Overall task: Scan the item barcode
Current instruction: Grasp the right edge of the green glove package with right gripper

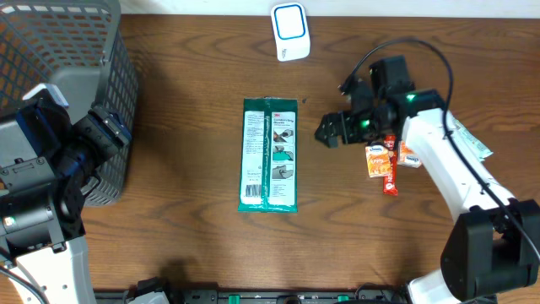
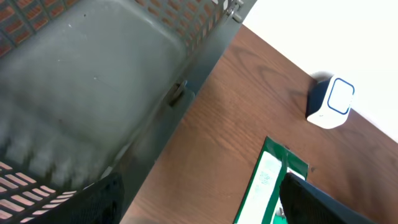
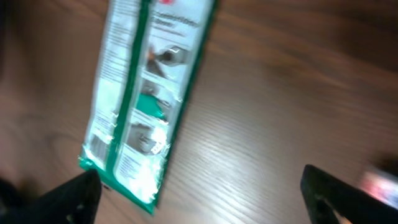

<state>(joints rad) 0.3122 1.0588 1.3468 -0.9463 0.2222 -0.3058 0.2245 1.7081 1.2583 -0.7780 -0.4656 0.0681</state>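
Note:
A long green and white packet (image 1: 269, 154) lies flat in the middle of the wooden table, lengthwise front to back. The white scanner (image 1: 290, 31) with a blue-ringed face stands at the back edge, beyond the packet. My right gripper (image 1: 327, 132) hovers open just right of the packet's far half, nothing between its fingers. In the right wrist view the packet (image 3: 143, 93) lies ahead and to the left of the open gripper (image 3: 205, 205). My left gripper (image 1: 114, 133) is open by the basket; its view shows the packet (image 2: 264, 186) and scanner (image 2: 331, 101).
A grey mesh basket (image 1: 51, 51) fills the back left corner, its wall (image 2: 93, 81) close to the left gripper. Small orange and red snack packets (image 1: 381, 160) lie under the right arm, with a pale wrapper (image 1: 468, 139) further right.

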